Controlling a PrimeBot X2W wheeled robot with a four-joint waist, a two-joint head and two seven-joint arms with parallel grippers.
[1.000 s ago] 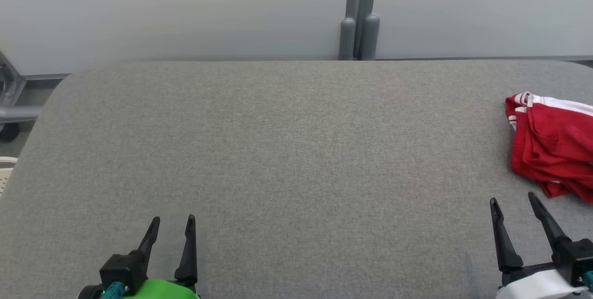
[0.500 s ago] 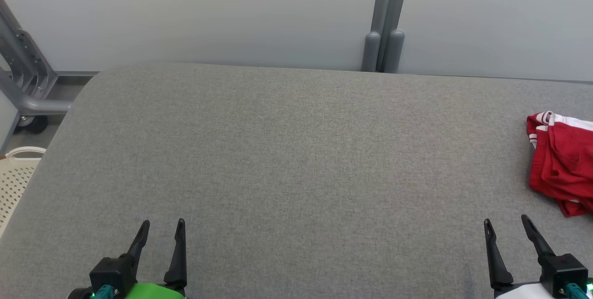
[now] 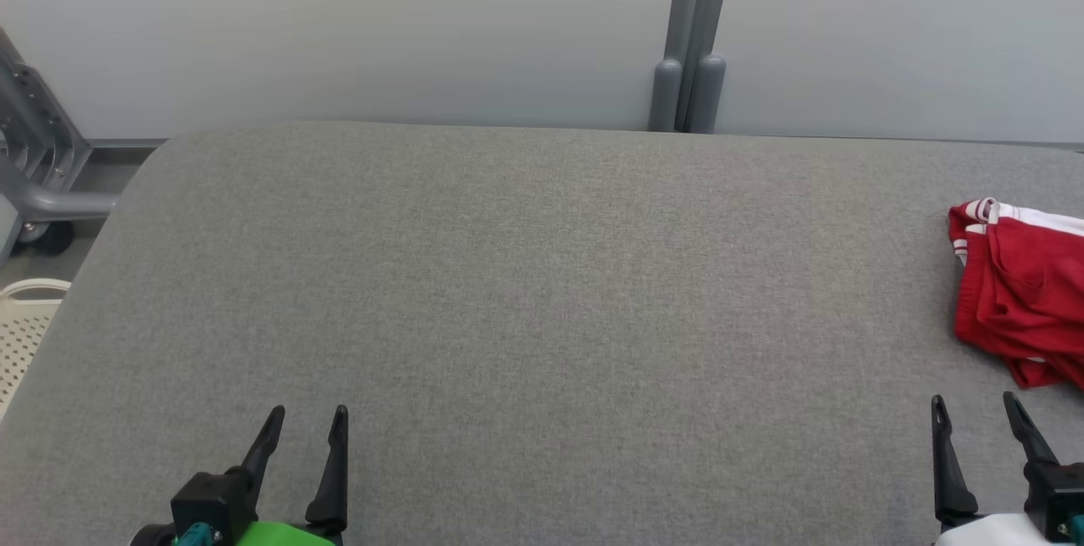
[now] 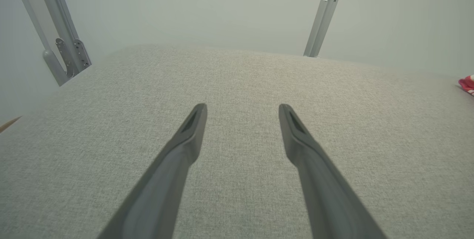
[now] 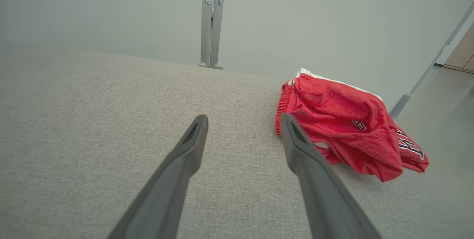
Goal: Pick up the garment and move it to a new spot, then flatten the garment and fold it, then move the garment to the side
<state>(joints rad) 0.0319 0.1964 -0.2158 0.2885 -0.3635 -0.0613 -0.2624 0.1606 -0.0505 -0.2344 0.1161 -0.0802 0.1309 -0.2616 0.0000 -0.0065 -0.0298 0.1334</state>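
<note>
At the desk's [image 3: 542, 292] near left edge, the left claw [image 3: 309, 410] hangs with fingers spread, nothing between them. Behind the desk's far edge stands a grey post [image 3: 690, 38]. At the desk's near right edge, the right claw [image 3: 973, 399] is likewise parted and empty. The garment [image 3: 1016, 292], red with white trim and possibly dark lettering, lies crumpled at the desk's right end, touching neither claw.

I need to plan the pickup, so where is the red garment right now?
In the head view the red garment lies crumpled at the right edge of the grey table, just ahead of the open right gripper.
</note>
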